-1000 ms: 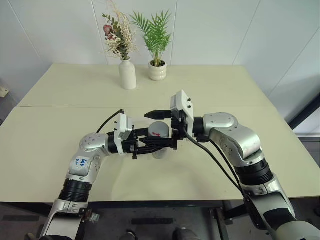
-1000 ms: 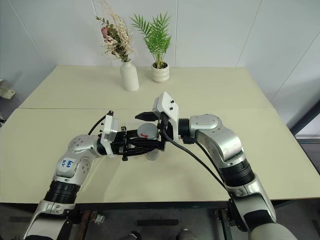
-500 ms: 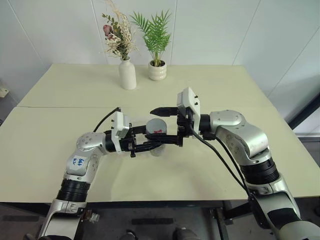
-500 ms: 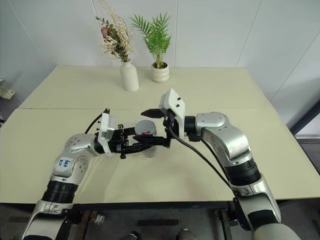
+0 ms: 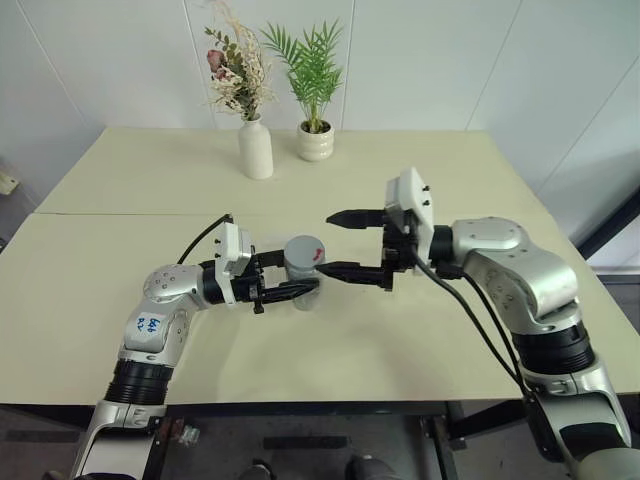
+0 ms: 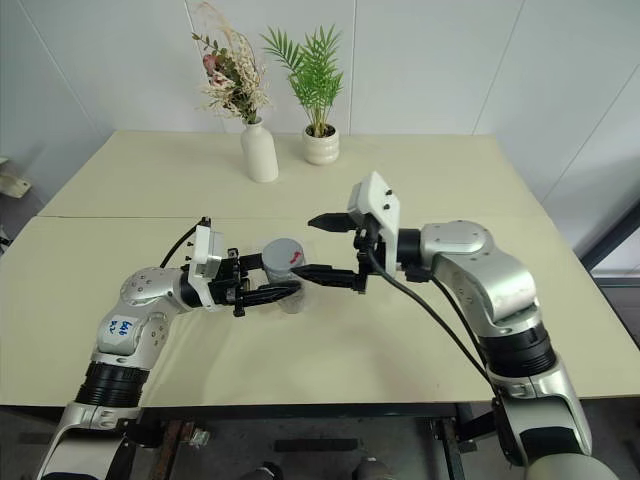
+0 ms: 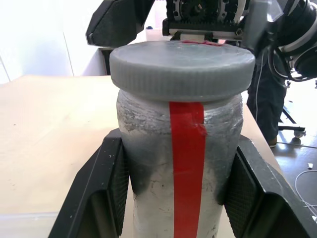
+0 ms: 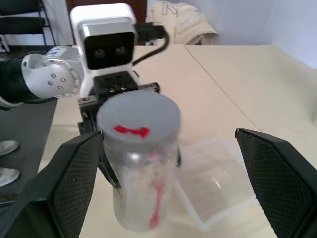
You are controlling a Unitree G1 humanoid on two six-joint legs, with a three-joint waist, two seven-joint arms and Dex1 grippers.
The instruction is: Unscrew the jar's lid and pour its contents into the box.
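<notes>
table (image 5: 420, 330) – beige, white walls | left gripper (image 5: 300, 288) clamps jar (image 5: 303, 268) | right gripper (image 5: 345, 243) apart

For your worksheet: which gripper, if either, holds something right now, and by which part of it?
The left gripper holds the jar by its body, below the lid. The right gripper is open and holds nothing.

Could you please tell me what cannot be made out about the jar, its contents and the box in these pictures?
- The contents: the jar is cloudy and the lid is on, so what is inside can't be made out.
- The box: in the head views the jar and left gripper hide it; in the right wrist view it is blurred.
- The jar's base: cut off by the left wrist view's edge.
</notes>
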